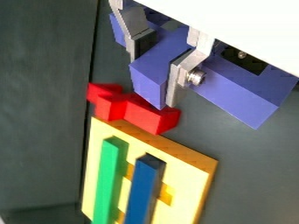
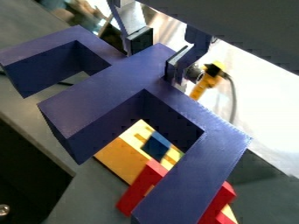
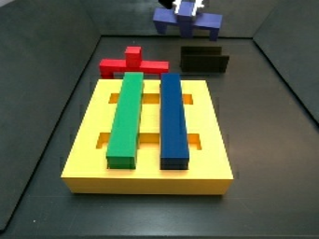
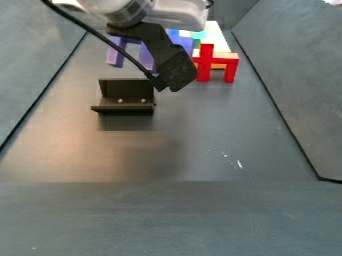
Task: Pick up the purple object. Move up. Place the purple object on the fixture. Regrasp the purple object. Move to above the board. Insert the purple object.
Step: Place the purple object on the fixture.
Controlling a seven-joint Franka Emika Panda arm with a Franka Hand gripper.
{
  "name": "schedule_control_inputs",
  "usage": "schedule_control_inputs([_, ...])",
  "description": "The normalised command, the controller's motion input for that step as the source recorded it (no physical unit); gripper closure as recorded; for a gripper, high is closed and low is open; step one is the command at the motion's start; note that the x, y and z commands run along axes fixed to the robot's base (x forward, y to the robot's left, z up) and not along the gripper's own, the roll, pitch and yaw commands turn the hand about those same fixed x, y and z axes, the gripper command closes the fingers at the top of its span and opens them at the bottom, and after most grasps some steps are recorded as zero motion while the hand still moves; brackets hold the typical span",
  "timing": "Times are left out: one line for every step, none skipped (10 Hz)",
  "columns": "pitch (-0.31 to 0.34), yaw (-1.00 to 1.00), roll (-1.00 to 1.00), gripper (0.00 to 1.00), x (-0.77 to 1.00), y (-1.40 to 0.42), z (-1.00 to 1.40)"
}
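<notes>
My gripper [image 1: 162,59] is shut on the purple object [image 1: 222,87], a purple-indigo blocky piece held in the air. In a wrist view [image 2: 128,96] the piece fills most of the picture, with the silver fingers clamped on its middle bar. In a side view the gripper [image 3: 188,7] holds the piece [image 3: 187,19] high above the fixture [image 3: 204,60]. The yellow board [image 3: 88,140] carries a long green bar [image 3: 126,118] and a long blue bar [image 3: 173,118]. In the other side view the piece [image 4: 130,47] is mostly hidden behind the gripper, above the fixture [image 4: 124,97].
A red cross-shaped block [image 3: 132,65] lies on the floor just behind the board; it also shows in a wrist view [image 1: 128,107] and a side view [image 4: 218,65]. Dark walls enclose the floor on the sides.
</notes>
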Motion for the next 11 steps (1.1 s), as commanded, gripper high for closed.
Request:
schedule_control_inputs([0.157, 0.60, -0.07, 1.00, 0.38, 0.00, -0.07])
schedule_control_inputs([0.163, 0.46, -0.11, 1.00, 0.47, 0.08, 0.00])
schedule_control_inputs([0.137, 0.27, -0.13, 1.00, 0.55, 0.33, 0.00])
schedule_control_inputs([0.000, 0.00, 0.00, 1.00, -0.03, 0.13, -0.10])
schedule_control_inputs([0.000, 0.09, 0.07, 1.00, 0.19, 0.00, -0.29])
schedule_control_inputs([-0.026, 0.16, 0.09, 1.00, 0.46, 0.07, -0.63])
schedule_control_inputs([-0.023, 0.28, 0.00, 1.00, 0.68, 0.01, -0.69])
schedule_control_inputs([0.000, 0.25, 0.00, 1.00, 0.87, 0.07, -0.46])
schedule_control_inputs([0.000, 0.31, 0.01, 1.00, 0.82, 0.09, -0.41])
schedule_control_inputs([0.014, 0.52, 0.13, 1.00, 0.63, 0.11, -0.27])
schedule_control_inputs([0.143, 0.43, 0.12, 1.00, 0.83, 0.05, -0.18])
